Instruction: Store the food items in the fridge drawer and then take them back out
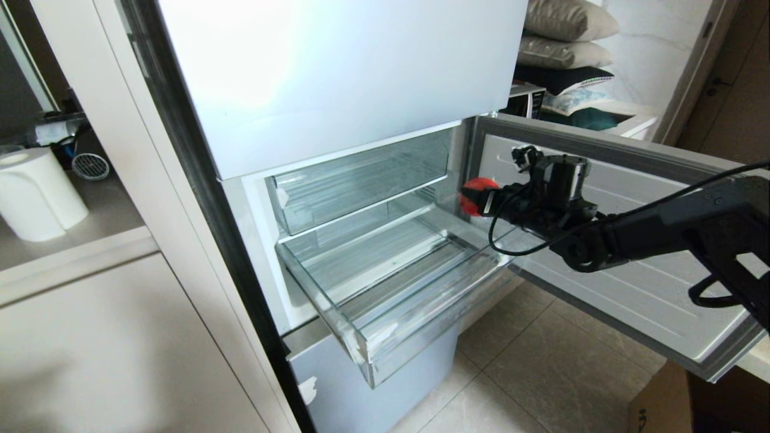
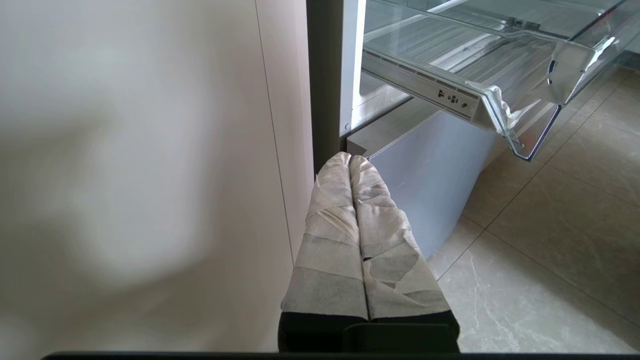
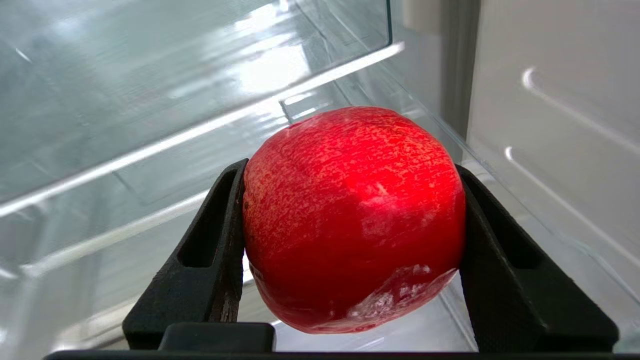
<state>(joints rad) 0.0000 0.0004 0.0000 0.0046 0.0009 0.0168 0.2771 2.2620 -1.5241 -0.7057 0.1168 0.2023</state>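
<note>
Right pincer clamped on the red fruit, one black finger against each side. Held above the right rear corner of the fridge drawer, which stands pulled out below the shallower drawer. Drawer floor lying below and to the left of the fruit, so next comes a short drop down and inward, probably clear of the side wall, though clear plastic blurs that margin. Left pincer pressed together, empty, parked low beside the fridge.

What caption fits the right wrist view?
Right end effector gripping a red fruit above the clear fridge drawer.
</note>
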